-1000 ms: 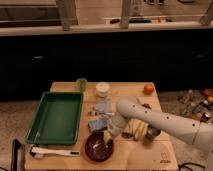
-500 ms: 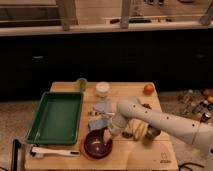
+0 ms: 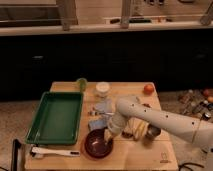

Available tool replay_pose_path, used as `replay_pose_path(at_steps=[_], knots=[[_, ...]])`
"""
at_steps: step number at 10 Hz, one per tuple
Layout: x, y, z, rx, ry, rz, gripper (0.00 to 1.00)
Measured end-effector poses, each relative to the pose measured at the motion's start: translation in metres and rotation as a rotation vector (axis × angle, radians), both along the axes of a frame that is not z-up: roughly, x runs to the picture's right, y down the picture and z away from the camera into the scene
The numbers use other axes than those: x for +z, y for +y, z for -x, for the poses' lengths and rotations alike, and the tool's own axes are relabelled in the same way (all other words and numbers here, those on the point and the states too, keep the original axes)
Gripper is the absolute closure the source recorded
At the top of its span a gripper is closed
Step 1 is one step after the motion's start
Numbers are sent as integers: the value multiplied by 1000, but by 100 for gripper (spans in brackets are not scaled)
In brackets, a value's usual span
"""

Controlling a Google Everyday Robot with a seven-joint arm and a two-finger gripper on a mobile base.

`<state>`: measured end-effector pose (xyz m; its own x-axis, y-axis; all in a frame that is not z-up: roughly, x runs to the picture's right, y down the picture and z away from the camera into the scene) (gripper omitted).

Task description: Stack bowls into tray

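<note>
A wide, shallow, glossy dark red-brown bowl (image 3: 95, 145) is seen at the lower centre of the frame, resting on the pale wooden table (image 3: 140, 156), just right of the tray and outside it. The gripper (image 3: 106, 136) is lowered at the bowl's right rim with its fingers pressed together; whether the rim is pinched cannot be told. The rectangular green plastic tray (image 3: 55, 117), raised-rimmed and round-cornered, is placed at the left. A small round metal cup (image 3: 152, 132) is found just in front of the white arm.
</note>
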<state>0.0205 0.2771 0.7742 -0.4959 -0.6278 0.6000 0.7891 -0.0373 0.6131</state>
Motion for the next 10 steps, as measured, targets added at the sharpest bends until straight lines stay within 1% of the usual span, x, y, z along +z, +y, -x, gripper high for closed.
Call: replay_pose_path(at_steps=[2, 5, 10], knots=[[-5, -2, -1, -1, -2, -8, 100], [-16, -13, -2, 6, -20, -35, 100], [-30, -30, 1, -16, -30, -55, 100]])
